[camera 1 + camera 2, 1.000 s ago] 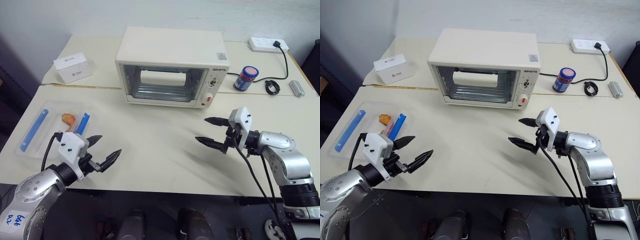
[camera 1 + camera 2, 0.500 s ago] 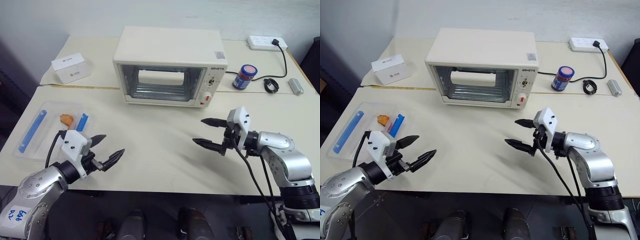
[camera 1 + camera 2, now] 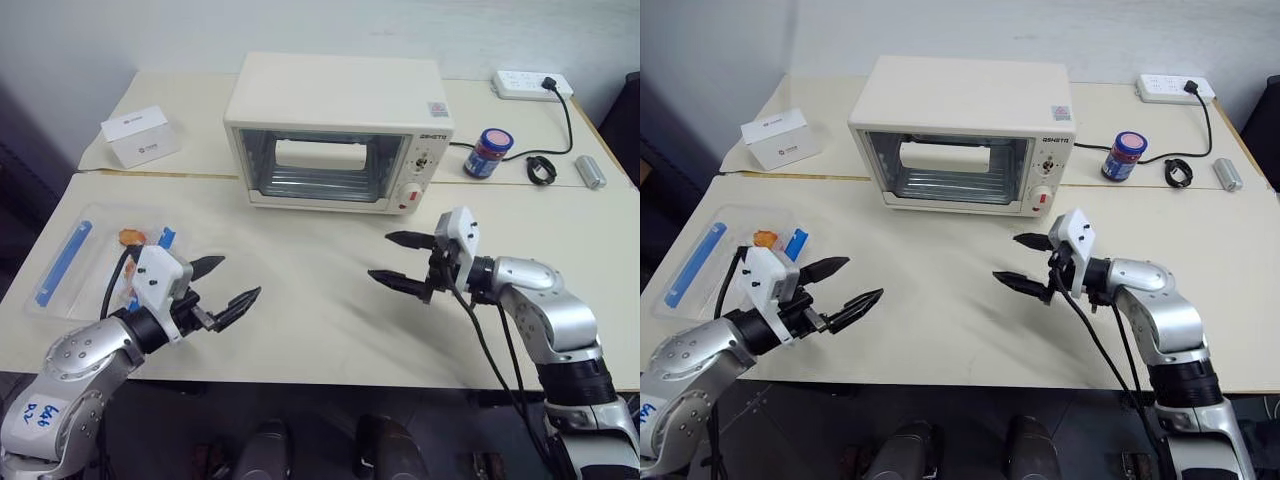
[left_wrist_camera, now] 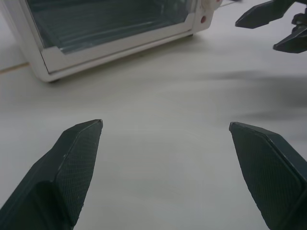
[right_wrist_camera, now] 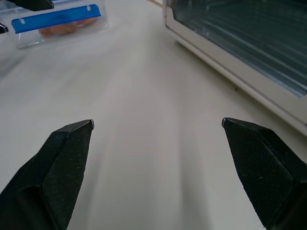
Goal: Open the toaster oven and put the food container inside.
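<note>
I am at the opening step: the oven (image 3: 338, 131) sits at the upper centre of the head frames with its glass door shut and its bar handle (image 3: 318, 154) across the top of the door, untouched. My left gripper (image 3: 226, 285) hangs at lower left and my right gripper (image 3: 403, 262) at centre right, both with fingers spread wide and nothing between them, both over bare table (image 3: 310, 280) and well apart from the oven. The container (image 3: 92, 255) lies at the left edge of the head frames, just beyond my left gripper, lid on, with blue clips and orange food inside. I judge the next move calls for one gripper to reach the handle and pull the door down before the container is lifted. The head views give the whole layout, plus a white box (image 3: 139, 135), a power strip (image 3: 526, 84) and a jar (image 3: 486, 152) at the back. The right wrist view adds a close look at the container's clip (image 5: 56, 18) and the door's lower edge; the left wrist view shows the oven's front corner and the right gripper's fingers (image 4: 263, 14) at upper right.
</note>
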Motion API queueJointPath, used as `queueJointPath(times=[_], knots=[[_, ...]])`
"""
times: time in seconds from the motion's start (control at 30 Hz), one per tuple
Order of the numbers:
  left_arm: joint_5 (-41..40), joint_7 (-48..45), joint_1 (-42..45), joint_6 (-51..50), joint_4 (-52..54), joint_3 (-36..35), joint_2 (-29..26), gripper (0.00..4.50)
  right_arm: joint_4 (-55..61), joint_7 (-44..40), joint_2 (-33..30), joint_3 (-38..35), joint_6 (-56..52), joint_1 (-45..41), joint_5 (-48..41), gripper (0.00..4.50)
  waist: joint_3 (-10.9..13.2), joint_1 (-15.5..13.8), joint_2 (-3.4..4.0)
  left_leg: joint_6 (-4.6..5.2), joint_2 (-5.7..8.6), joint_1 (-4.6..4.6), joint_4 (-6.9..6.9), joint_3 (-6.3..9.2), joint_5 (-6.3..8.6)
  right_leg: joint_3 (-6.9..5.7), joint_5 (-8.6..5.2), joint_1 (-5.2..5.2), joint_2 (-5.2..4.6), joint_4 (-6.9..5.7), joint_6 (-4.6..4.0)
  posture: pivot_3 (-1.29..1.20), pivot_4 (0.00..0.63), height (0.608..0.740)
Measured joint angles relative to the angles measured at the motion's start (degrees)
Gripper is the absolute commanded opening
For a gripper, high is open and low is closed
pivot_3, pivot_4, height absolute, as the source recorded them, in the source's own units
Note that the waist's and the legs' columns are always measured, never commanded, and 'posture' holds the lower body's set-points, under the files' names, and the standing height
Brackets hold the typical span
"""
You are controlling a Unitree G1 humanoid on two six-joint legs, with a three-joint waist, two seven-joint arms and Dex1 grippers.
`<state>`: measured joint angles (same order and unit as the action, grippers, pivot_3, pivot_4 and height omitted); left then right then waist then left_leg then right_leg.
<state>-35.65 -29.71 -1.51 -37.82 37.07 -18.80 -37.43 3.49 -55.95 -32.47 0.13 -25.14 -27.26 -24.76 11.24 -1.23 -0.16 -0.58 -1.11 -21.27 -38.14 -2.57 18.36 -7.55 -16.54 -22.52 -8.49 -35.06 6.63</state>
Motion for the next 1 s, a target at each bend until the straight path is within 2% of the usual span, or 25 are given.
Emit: queueJointPath(times=[0.1, 0.3, 0.57, 0.77, 1.0], knots=[[-2.6, -0.4, 3.0, -1.8, -0.3, -1.8, -1.7, 4.5, -2.2, 0.5, 1.4, 0.0, 0.0, -2.8, 0.1, 4.48, 0.0, 0.0, -0.02, 0.0, 0.0, -0.01, 0.0, 0.01, 0.0, 0.0, 0.0, -0.01, 0.01, -0.02, 0.0, 0.0, 0.15, 0.74], [-8.8, -0.8, 13.8, -5.6, -2.7, -6.9, -8.5, 4.5, -12.7, 2.1, 7.3, 1.9, 3.1, -13.6, 2.8, 4.48, 0.0, 0.8, -0.02, -0.02, 0.0, -0.02, 0.01, -0.03, -0.01, 0.03, 0.0, -0.07, 0.03, -0.07, 0.0, 0.0, 0.15, 0.74], [-11.0, -1.6, 17.7, -6.9, -4.1, -7.6, -12.3, 4.5, -25.8, 3.0, 11.5, 1.9, 8.8, -22.6, 5.4, 4.48, 0.0, 1.5, -0.01, -0.04, 0.0, -0.04, 0.09, -0.02, 0.0, 0.02, 0.0, -0.09, 0.02, -0.04, 0.0, 0.0, 0.15, 0.74], [-10.7, -1.4, 17.0, -6.7, -4.1, -7.5, -12.3, 4.5, -24.3, -0.2, 11.9, 1.9, 9.6, -22.8, 4.3, 4.48, 0.0, 1.5, 0.0, -0.05, 0.0, -0.04, 0.07, -0.03, 0.0, 0.06, 0.0, -0.1, 0.03, -0.05, 0.0, 0.0, 0.15, 0.74], [-9.1, -1.5, 17.0, -5.7, -5.8, -6.9, -12.3, 4.5, -15.0, -3.8, 11.6, 1.9, 7.3, -17.0, 1.4, 4.48, 0.0, 1.4, 0.0, -0.07, -0.01, -0.03, 0.08, -0.04, 0.02, 0.06, 0.0, -0.12, 0.03, -0.07, 0.0, 0.0, 0.15, 0.74]])
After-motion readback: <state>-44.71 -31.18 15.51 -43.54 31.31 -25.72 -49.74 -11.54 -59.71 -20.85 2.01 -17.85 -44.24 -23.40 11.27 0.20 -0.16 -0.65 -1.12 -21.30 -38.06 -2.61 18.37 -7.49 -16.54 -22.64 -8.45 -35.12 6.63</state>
